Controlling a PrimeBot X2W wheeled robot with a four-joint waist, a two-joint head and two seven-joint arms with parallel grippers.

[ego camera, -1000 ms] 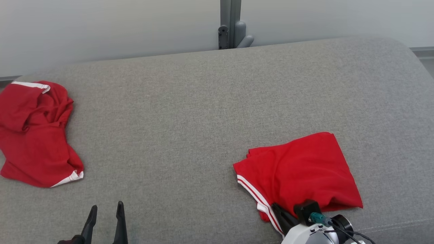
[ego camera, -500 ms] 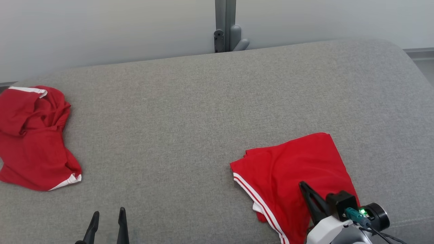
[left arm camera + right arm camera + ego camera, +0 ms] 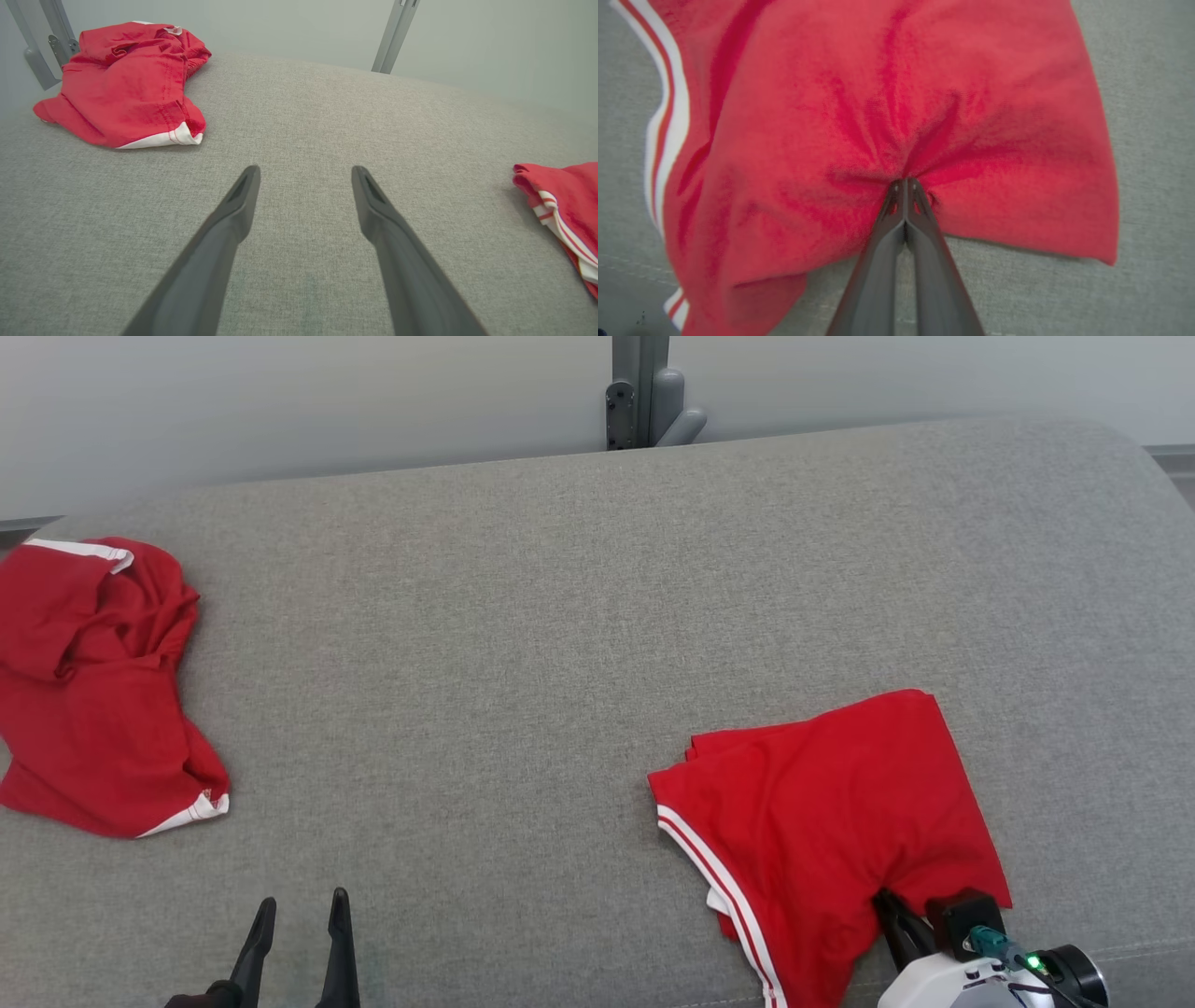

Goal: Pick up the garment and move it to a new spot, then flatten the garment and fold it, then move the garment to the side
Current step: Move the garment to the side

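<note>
The garment (image 3: 822, 793) is a folded piece of red cloth with white stripes along its left hem, lying at the right of the grey padded surface (image 3: 560, 644). My right gripper (image 3: 892, 905) comes in from the near edge and is shut on a pinch of the red cloth; in the right wrist view the garment (image 3: 878, 107) puckers in folds towards the gripper (image 3: 904, 184). My left gripper (image 3: 301, 905) stands open at the lower left with nothing between its fingers, and it (image 3: 306, 172) hovers over bare grey fabric. The garment's striped corner (image 3: 565, 205) shows at the right of that view.
A second red garment (image 3: 84, 700), crumpled and with white trim, lies at the far left (image 3: 126, 79). A grey metal post (image 3: 644, 392) stands behind the surface against a pale wall. A seam (image 3: 1139, 947) runs near the front right edge.
My right gripper has moved right along the garment's near edge, and the cloth there now bunches towards it. The head view has shifted a little. The left gripper has stayed put.
</note>
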